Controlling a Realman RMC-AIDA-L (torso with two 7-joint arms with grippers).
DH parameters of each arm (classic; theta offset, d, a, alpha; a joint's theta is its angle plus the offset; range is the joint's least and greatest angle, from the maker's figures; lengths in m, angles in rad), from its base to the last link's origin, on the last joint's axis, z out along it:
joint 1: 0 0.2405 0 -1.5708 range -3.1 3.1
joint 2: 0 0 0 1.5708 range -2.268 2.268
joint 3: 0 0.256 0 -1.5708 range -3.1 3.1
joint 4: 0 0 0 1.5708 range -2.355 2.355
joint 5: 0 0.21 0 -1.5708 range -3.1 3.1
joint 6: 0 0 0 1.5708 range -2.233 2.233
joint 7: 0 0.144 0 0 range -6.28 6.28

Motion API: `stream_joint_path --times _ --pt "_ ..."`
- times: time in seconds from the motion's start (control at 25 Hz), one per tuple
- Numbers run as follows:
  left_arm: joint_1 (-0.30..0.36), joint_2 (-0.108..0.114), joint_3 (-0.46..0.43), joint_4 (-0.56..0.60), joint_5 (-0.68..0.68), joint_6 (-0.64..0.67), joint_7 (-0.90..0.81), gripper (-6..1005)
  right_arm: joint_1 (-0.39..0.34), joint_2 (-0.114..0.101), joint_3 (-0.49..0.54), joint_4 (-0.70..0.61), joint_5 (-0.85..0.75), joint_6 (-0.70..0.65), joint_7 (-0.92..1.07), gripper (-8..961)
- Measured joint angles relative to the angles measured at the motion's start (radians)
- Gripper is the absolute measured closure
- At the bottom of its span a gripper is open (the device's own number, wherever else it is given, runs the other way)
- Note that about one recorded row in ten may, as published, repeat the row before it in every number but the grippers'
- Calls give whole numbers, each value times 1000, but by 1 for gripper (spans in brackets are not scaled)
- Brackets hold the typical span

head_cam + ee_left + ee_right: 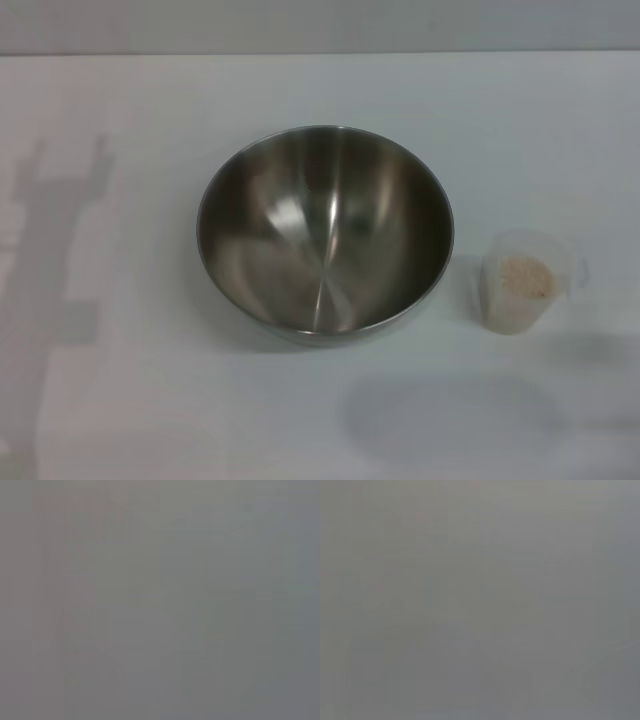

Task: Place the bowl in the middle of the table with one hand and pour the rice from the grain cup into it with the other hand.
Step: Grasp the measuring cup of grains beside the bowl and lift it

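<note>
Grippers are out of every view; the left one is open, going by its shadow, but the right one's state cannot be told. Bowl (325,235) sits about mid-table (120,400), empty; grain cup (522,282) with rice (526,277) stands just beside it. Grasp the cup low and tip slowly.

Both wrist views give only a flat grey blur; nothing in them can be made out. Neither gripper appears in the head view, so their fingers cannot be seen. A shadow of an arm lies on the table (120,400) at 9 o'clock of the bowl (325,232) and is cut off by the picture's edge. How deep the rice (525,277) sits in the cup (520,290), at 3 o'clock of the bowl, cannot be told.
</note>
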Motion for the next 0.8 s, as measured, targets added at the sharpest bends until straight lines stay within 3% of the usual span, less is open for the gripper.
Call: stream_joint_path --times 0.12,0.36,0.8 --pt "-17 0 0 49 -20 2 -31 175 -24 0 -68 -4 0 23 0 133" --pt "-45 0 3 105 -36 3 -41 175 -37 2 -91 1 6 107 -3 135" --pt "-50 1 6 149 -36 -4 -78 175 34 3 -123 22 1 270 -13 133"
